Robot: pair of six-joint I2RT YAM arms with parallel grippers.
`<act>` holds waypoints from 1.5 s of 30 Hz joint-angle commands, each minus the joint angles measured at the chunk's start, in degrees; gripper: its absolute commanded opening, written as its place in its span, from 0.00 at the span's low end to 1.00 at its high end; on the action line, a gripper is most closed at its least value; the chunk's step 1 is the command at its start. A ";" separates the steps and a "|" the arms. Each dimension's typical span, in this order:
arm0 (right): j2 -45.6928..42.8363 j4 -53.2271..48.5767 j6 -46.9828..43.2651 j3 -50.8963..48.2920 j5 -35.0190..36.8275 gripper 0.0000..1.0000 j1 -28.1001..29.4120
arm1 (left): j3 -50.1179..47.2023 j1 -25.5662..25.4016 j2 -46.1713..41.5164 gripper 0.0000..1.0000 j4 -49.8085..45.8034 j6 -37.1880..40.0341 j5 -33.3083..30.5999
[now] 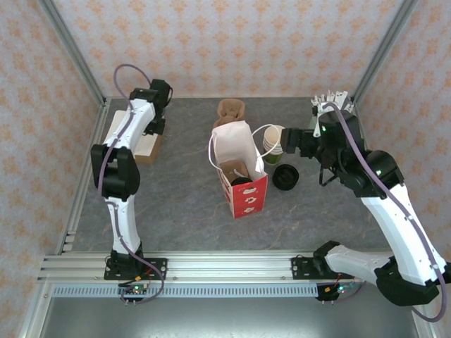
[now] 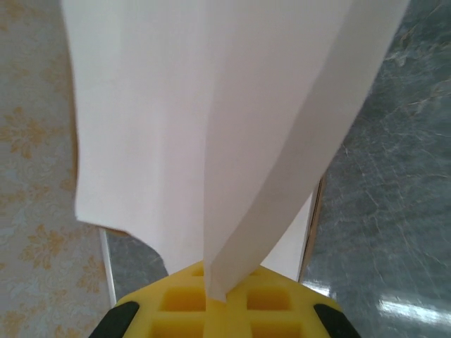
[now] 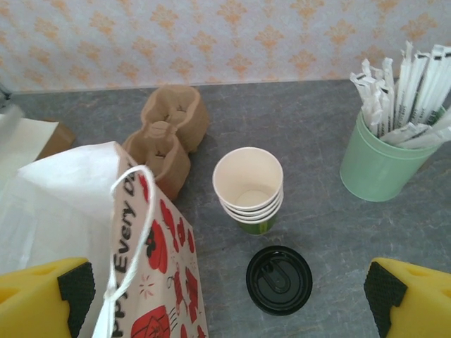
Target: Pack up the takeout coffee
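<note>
My left gripper [image 2: 224, 310] is pinched tight on a white sheet [image 2: 211, 120], which rises upright from between the yellow pads. Below it a pile of white paper [image 1: 130, 135] lies hard against the left edge of the table [image 1: 176, 204], close under the papered wall [image 1: 42, 105]. My right gripper [image 3: 225, 303] stands wide with nothing in it, hanging over the far right part of the table.

The grey surface between the paper bag [image 1: 243, 176] and the near rail is bare, and so is the stretch between the pile and the bag. The far right corner is crowded.

The stack of paper cups [image 3: 248, 186] stands upright just right of the bag, mouth open and cream inside, green showing at its foot. The black lid [image 3: 279, 279] lies flat on the table just in front of it, apart from it. The bag stands open; something dark sits in its mouth, and I cannot tell what. The pulp carrier [image 3: 165, 137] lies behind the bag. The mint cup [image 3: 377, 165] holds white sticks [image 3: 402, 84].
</note>
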 commanded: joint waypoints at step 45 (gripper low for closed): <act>-4.22 -4.78 8.92 -0.54 -6.07 0.99 -11.30 | 10.48 -25.68 -31.43 0.00 25.80 -36.41 62.38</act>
